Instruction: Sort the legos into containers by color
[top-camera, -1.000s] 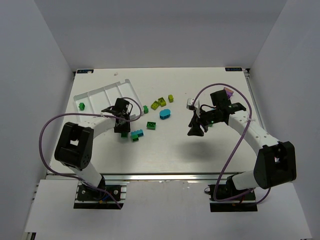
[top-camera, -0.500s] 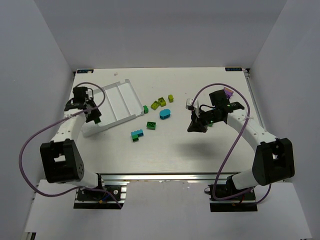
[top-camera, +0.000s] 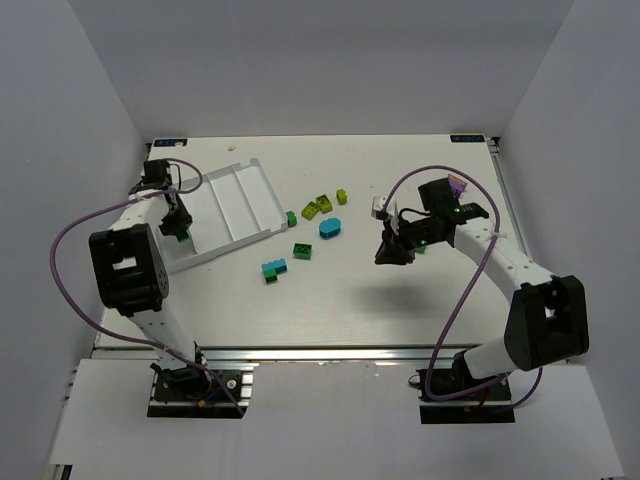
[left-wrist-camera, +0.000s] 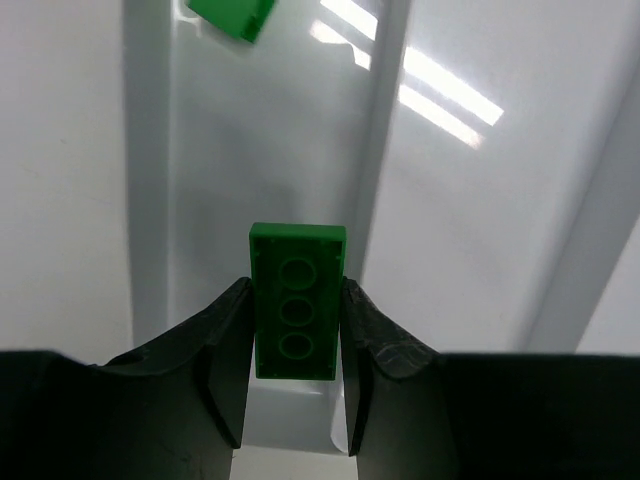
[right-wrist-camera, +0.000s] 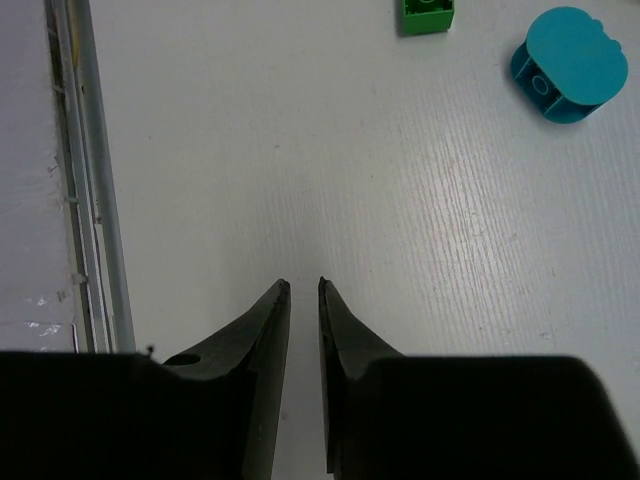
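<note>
My left gripper (top-camera: 180, 228) is shut on a dark green lego (left-wrist-camera: 296, 300), held flat between both fingers above the leftmost compartment of the white tray (top-camera: 235, 200). Another dark green lego (left-wrist-camera: 232, 15) lies further along that same compartment. My right gripper (right-wrist-camera: 303, 285) hovers over bare table with its jaws a narrow gap apart and nothing between them; in the top view it (top-camera: 391, 257) is right of the loose legos. Ahead of it lie a round cyan lego (right-wrist-camera: 568, 65) and a green lego (right-wrist-camera: 427, 15). Yellow-green legos (top-camera: 317, 207) and a cyan-and-green pair (top-camera: 273, 269) lie mid-table.
A raised ridge (left-wrist-camera: 385, 150) divides the tray's compartments. A small white-grey object (top-camera: 378, 207) sits by the right arm. A metal rail (right-wrist-camera: 90, 180) runs along the table edge to the right gripper's left. White walls enclose the table.
The left arm has swung from the middle of the table to the tray's left compartment with the green lego. The right gripper's jaws have narrowed; the arm has hardly moved.
</note>
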